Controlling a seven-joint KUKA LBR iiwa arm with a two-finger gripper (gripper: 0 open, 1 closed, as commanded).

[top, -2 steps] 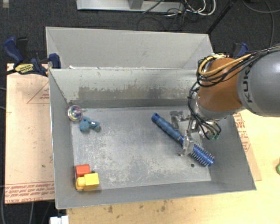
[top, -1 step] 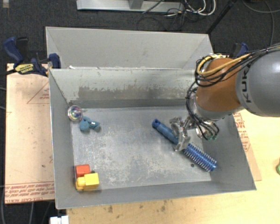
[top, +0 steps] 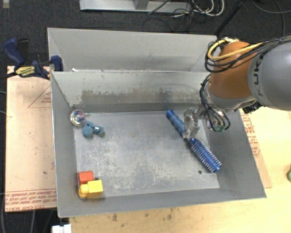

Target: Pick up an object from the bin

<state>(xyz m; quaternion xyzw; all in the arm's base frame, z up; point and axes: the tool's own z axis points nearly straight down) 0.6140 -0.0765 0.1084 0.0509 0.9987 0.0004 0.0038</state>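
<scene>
Metal claw [top: 190, 126] over slim blue plastic brush [top: 206, 157], bristly oblong head

Middle of the blue brush [top: 206, 155] covered by the end effector [top: 190, 126], arm [top: 276, 76] cut off at right edge

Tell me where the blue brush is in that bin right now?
In the camera view the blue brush lies slantwise on the right side of the bin, bristles toward the front right corner, with the gripper directly over its middle.
</scene>
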